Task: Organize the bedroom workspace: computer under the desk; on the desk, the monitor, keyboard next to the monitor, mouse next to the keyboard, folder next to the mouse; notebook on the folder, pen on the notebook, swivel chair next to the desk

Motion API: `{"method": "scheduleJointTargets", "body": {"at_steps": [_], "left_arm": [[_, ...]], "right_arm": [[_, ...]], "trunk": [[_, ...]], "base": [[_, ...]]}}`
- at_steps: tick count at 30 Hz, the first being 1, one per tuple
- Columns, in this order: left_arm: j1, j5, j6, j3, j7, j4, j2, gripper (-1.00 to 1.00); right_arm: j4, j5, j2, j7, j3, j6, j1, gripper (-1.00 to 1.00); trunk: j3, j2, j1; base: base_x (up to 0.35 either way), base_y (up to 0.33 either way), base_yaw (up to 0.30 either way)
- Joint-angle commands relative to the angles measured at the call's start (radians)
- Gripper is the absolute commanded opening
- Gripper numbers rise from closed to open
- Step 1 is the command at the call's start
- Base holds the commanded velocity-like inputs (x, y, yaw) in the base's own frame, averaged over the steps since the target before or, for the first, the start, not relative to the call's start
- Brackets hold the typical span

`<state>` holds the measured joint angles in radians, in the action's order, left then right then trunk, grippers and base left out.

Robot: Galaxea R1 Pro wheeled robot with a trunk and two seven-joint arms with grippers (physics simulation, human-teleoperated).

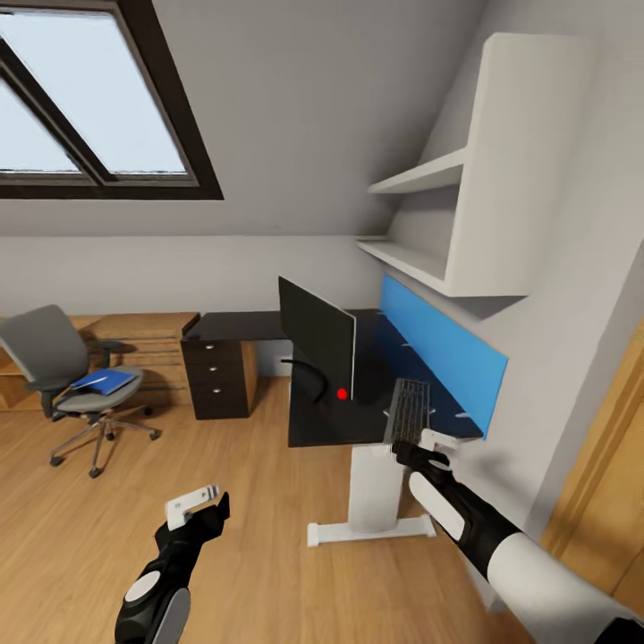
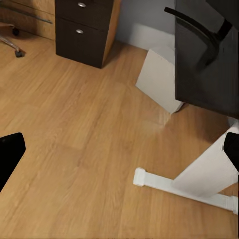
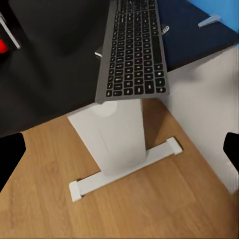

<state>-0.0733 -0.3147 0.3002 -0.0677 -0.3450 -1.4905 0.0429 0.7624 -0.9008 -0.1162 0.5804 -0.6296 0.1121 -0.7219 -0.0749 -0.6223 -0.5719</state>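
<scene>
Standing in the corner of the room, the black L-shaped counter (image 1: 322, 427) carries the wide black monitor (image 1: 315, 337), seen almost edge-on, with a red dot near its foot. The grey swivel chair (image 1: 54, 358) is well apart on the wooden floor, and the blue folder (image 1: 105, 382) lies on its seat. The keyboard (image 1: 409, 411) is tilted over the counter's near edge beside the blue wall panel, just in front of the right claw (image 1: 427, 444); whether that claw grips it, I cannot tell. The right arm reaches forward and up to the counter. The left arm is bent low over the floor, and the left claw (image 1: 193, 506) holds nothing, its fingers spread. The small white-grey computer (image 2: 158, 79) stands under the counter.
</scene>
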Motion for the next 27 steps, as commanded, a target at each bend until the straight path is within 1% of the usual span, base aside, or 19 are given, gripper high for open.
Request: {"method": "scheduleJointTargets", "body": {"at_steps": [1,2,3,5,6,8,9,10,11,12,13,14,15,18,20,23,27], "left_arm": [[-0.001,-0.009,0.003,-0.001,-0.008,0.000,0.000,1.00],[-0.001,-0.009,0.003,-0.001,-0.008,0.001,0.000,1.00],[0.000,-0.009,0.003,-0.001,-0.008,0.002,0.000,1.00],[0.000,-0.009,0.003,-0.001,-0.008,0.003,0.000,1.00],[0.000,-0.009,0.003,-0.001,-0.008,0.003,0.000,1.00],[0.000,-0.009,0.003,-0.001,-0.008,0.004,0.000,1.00],[0.000,-0.009,0.003,-0.001,-0.008,0.004,0.000,1.00],[0.000,-0.009,0.003,-0.001,-0.008,0.004,0.000,1.00],[0.000,-0.009,0.003,-0.001,-0.008,0.004,0.000,1.00],[0.000,-0.009,0.003,-0.001,-0.008,0.004,0.000,1.00],[0.000,-0.009,0.003,-0.001,-0.008,0.004,0.000,1.00],[0.000,-0.009,0.003,-0.001,-0.008,0.004,0.000,1.00],[0.000,-0.009,0.003,0.000,-0.008,0.004,0.000,1.00],[0.000,-0.009,0.002,0.000,-0.008,0.004,0.000,1.00],[0.000,-0.009,0.002,0.000,-0.008,0.003,0.000,1.00],[0.000,-0.009,0.002,0.000,-0.008,0.004,0.000,1.00],[0.000,-0.009,0.002,0.000,-0.008,0.004,0.000,1.00]], "right_arm": [[0.003,0.012,-0.002,0.006,-0.006,0.005,0.001,1.00],[0.002,0.022,-0.002,0.005,-0.006,0.004,0.002,1.00],[0.002,0.053,-0.002,-0.004,-0.006,0.001,0.006,1.00],[0.002,0.088,-0.002,-0.018,-0.007,-0.005,0.012,1.00],[0.002,0.121,-0.002,-0.039,-0.006,-0.013,0.019,1.00],[0.001,0.153,-0.002,-0.068,-0.006,-0.021,0.025,1.00],[-0.009,0.204,-0.002,-0.165,-0.005,-0.033,0.034,1.00],[-0.021,0.214,-0.002,-0.203,-0.004,-0.036,0.035,1.00],[-0.029,0.217,-0.002,-0.220,-0.003,-0.037,0.036,1.00],[-0.047,0.222,-0.002,-0.253,-0.001,-0.041,0.036,1.00],[-0.056,0.224,-0.002,-0.267,0.000,-0.045,0.037,1.00],[-0.073,0.226,-0.002,-0.290,0.002,-0.058,0.037,1.00],[-0.097,0.229,-0.002,-0.313,0.004,-0.089,0.037,1.00],[-0.131,0.231,-0.001,-0.327,0.006,-0.136,0.038,1.00],[-0.173,0.234,0.000,-0.334,0.005,-0.165,0.038,1.00],[-0.223,0.235,0.002,-0.337,0.005,-0.178,0.036,1.00],[-0.238,0.235,0.002,-0.338,0.006,-0.180,0.036,1.00]], "trunk": [[-0.002,-0.002,-0.001],[-0.002,-0.002,-0.001],[-0.002,-0.002,-0.001],[-0.002,-0.002,-0.001],[-0.002,-0.002,-0.001],[-0.002,-0.002,-0.001],[-0.002,-0.002,-0.001],[-0.002,-0.002,-0.001],[-0.002,-0.002,-0.001],[-0.002,-0.002,-0.001],[-0.002,-0.002,-0.001],[-0.002,-0.002,-0.001],[-0.002,-0.002,-0.001],[-0.002,-0.002,-0.001],[-0.002,-0.002,-0.001],[-0.002,-0.002,-0.001],[-0.002,-0.002,-0.001]], "base": [[0.171,-0.305,0.000],[0.172,-0.305,0.000],[0.172,-0.305,0.000],[0.172,-0.303,0.000],[0.172,-0.276,0.000],[0.167,-0.244,0.000],[0.063,-0.084,0.000],[0.041,-0.054,0.000],[0.032,-0.043,0.000],[0.021,-0.028,0.000],[0.017,-0.022,0.000],[0.011,-0.014,0.000],[0.038,-0.007,0.000],[0.141,-0.004,0.000],[0.268,-0.001,0.000],[0.307,0.000,0.000],[0.319,0.000,0.000]]}}
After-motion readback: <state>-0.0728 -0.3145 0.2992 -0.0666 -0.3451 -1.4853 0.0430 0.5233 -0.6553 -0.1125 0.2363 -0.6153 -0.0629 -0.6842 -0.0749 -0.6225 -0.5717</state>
